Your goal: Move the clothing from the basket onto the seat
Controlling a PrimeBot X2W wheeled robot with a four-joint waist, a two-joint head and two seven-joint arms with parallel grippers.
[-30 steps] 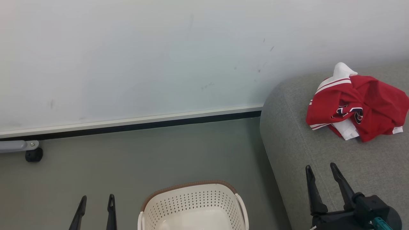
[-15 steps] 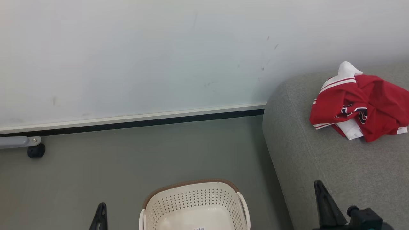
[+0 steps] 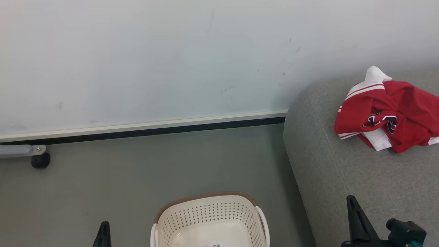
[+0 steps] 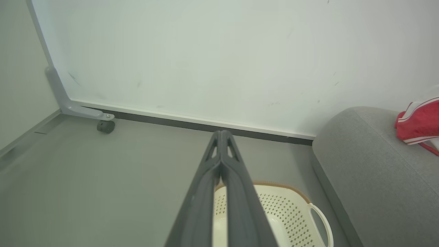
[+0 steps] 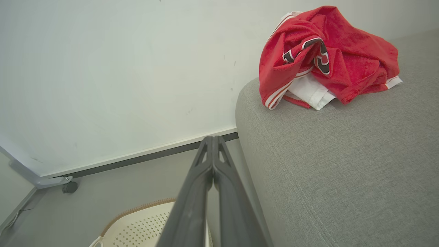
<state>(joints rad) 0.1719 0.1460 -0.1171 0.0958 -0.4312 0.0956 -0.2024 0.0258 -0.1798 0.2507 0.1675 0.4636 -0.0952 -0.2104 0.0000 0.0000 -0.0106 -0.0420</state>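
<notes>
Plainly left gripper (image 4: 221,133) and right gripper (image 5: 213,138) stand closed.

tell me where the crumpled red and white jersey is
The red and white jersey lies upper right in the head view, on the light-grey fabric sofa near the wall.
</notes>
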